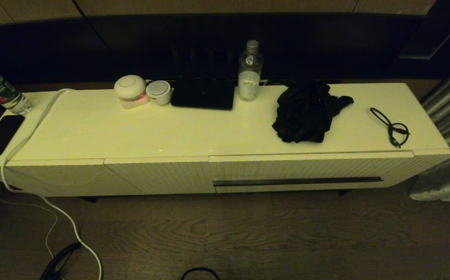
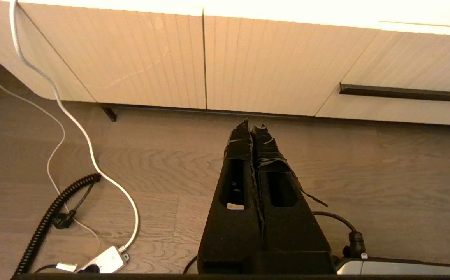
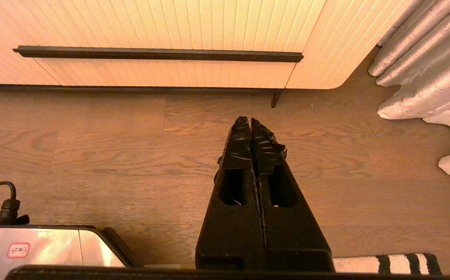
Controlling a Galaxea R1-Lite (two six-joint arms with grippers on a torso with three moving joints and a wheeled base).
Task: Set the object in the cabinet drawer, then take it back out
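The cabinet drawer is closed in the right half of the low cream cabinet; its ribbed front carries a long dark handle strip. That drawer front fills the far side of the right wrist view, and its handle end shows in the left wrist view. A crumpled black cloth lies on the cabinet top above the drawer. My left gripper and right gripper both hang shut and empty over the wooden floor, short of the cabinet front. Neither gripper shows in the head view.
On the cabinet top stand a clear water bottle, a black flat device, two small round white gadgets, a coiled black cable and a phone. White cord trails to the floor. Curtain hangs right.
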